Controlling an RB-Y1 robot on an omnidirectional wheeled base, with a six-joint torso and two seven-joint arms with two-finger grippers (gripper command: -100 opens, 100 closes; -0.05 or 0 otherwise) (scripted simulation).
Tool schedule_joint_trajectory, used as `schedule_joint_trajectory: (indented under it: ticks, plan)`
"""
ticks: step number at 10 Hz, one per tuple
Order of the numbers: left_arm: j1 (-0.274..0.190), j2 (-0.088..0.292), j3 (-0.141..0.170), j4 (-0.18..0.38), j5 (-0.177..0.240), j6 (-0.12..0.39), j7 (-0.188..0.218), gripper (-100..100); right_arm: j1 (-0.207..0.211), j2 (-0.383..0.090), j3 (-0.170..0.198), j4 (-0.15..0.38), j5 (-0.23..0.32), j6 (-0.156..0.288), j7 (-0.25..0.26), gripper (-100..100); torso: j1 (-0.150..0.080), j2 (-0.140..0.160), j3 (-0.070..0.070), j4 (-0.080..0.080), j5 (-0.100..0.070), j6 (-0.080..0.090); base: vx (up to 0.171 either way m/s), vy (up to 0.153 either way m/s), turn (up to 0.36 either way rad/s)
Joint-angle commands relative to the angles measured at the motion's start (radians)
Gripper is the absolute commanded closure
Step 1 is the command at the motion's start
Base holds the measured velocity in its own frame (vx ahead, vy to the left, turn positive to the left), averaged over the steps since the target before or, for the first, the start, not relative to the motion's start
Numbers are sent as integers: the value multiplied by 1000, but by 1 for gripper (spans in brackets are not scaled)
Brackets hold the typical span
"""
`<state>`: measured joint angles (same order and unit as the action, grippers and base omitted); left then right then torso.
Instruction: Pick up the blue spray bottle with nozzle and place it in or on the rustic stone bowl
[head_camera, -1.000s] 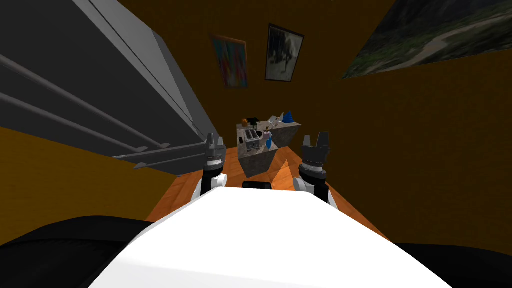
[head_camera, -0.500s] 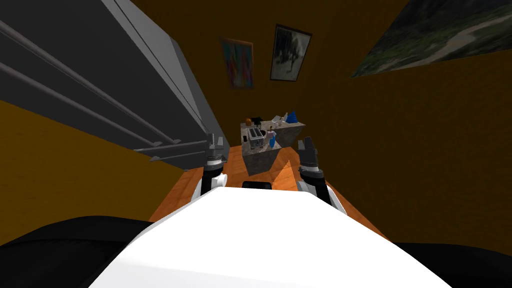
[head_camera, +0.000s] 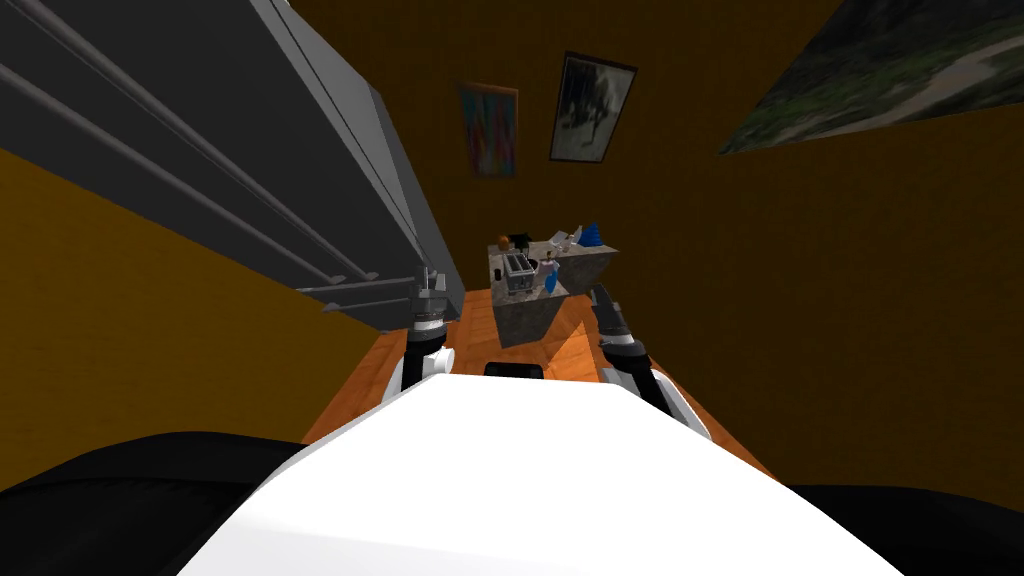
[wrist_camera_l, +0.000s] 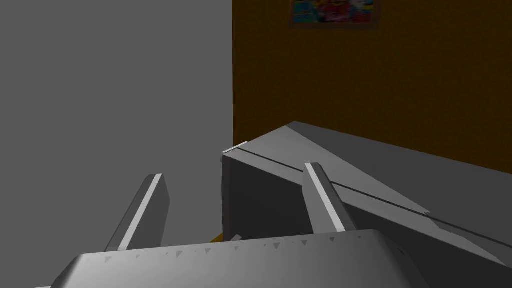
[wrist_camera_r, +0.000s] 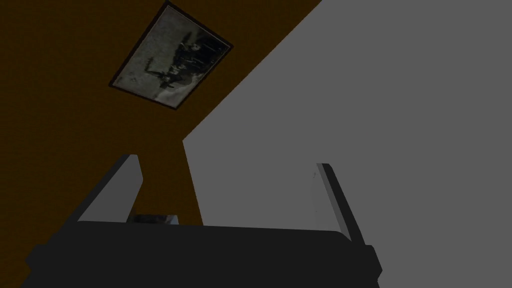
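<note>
Left claw (wrist_camera_l: 233, 170) and right claw (wrist_camera_r: 227, 160), each with fingers spread apart. The blue bottle (head_camera: 549, 284) stands on the surface (head_camera: 527, 312) ahead, between both claws, nearer the right, well apart from either.

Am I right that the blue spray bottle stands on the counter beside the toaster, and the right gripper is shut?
No: the right gripper is open, as the right wrist view shows. The blue spray bottle does stand on the counter beside the toaster.
</note>
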<state>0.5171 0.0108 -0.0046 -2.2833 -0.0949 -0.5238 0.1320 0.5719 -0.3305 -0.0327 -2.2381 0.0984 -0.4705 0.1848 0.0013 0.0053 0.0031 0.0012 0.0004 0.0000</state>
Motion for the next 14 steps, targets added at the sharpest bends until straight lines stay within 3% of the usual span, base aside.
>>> schedule_joint_trajectory:
  ticks: [1, 5, 6, 9, 10, 14]
  plan:
    - [0, 0, 0, 0, 0, 0, 0, 0, 14, -50, -11, 25, 15, 39, 12, -100, 0, 0, 0, 0, 0, 0, -105, 46, 182]
    - [0, 0, 0, 0, 0, 0, 0, 0, 44, -161, -29, 80, 48, 109, 35, -100, 1, 0, 0, 0, 0, 0, -90, 66, 130]
    - [0, 0, 0, 0, 0, 0, 0, 0, 44, -169, -29, 80, 48, 109, 35, -100, 2, 1, 0, 0, 0, 0, -60, 42, 47]
    - [0, 0, 0, 0, 0, 0, 0, 0, 72, -266, -48, 134, 80, 176, 52, -100, 1, -1, -1, 0, 0, 0, -55, 54, 153]
    - [0, 0, 0, 0, 0, 0, 0, 0, 72, -274, -48, 134, 80, 176, 52, -100, 1, -1, -1, 0, 0, 0, -35, 42, 47]
    - [0, 0, 0, 0, 0, 0, 0, 0, 106, -399, -74, 201, 116, 254, 58, -100, 0, -5, -3, -1, 0, 0, -2, 44, 152]
